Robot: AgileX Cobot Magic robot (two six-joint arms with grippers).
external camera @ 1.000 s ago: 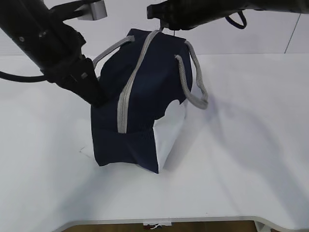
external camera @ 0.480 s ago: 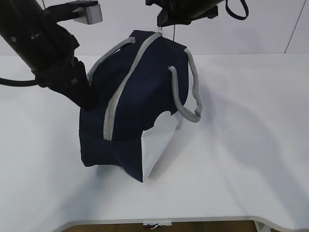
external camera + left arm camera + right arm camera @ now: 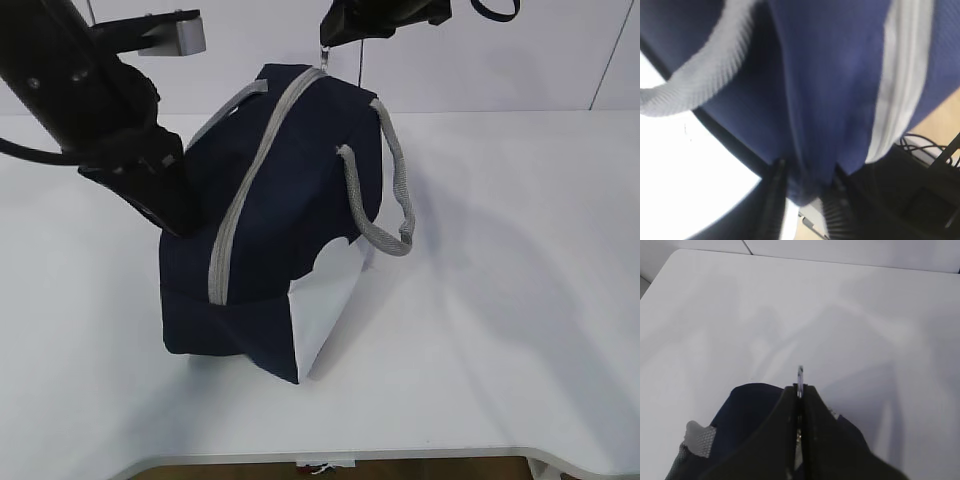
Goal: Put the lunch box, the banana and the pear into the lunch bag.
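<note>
Front edge of white surface [image 3: 480,400] is bare w/ a small white scrap hanging under the lip. Just behind it sits the lunch bag [image 3: 290,190], navy, tilted so its near lower corner and white side panel [image 3: 325,305] rest on the surface while the top leans away toward the back. Grey zipper strip [image 3: 245,190] runs from the near end up over the top, looks zipped shut. One grey handle [image 3: 385,195] droops down the right side; the other loops along the left side by the left arm.

Left hand [image 3: 802,200]: in the left wrist view, blurry, two dark fingers [image 3: 775,185] sit either side of a fold of navy fabric at the bag's end, fabric between them. Can't tell if it's gripping or letting go. In the exterior view the hand itself is visible against the bag's left flank.

Right hand [image 3: 799,390], further back at the bag's top far end: fingers clenched tight on the thin metal zipper pull [image 3: 800,375], tip poking out above.
</note>
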